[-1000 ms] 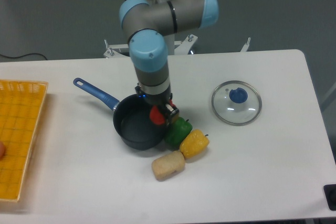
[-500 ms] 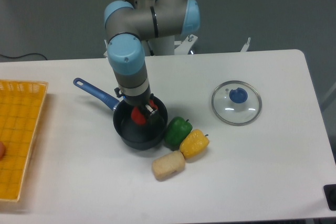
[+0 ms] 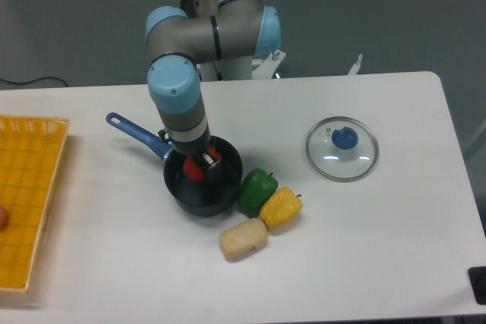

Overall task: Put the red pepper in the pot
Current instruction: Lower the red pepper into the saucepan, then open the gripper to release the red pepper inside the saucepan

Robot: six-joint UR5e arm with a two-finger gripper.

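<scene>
The pot (image 3: 203, 184) sits left of centre on the table (image 3: 380, 240). Over its mouth the gripper (image 3: 200, 168) is clamped on the red pepper (image 3: 194, 168). Touching the pot's right side is a green pepper (image 3: 257, 190).

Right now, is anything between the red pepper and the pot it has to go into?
Nothing visible is. The gripper holds the red pepper directly over the open pot, inside its rim. The glass lid lies off to the side on the table, and the green pepper sits outside the pot.
</scene>
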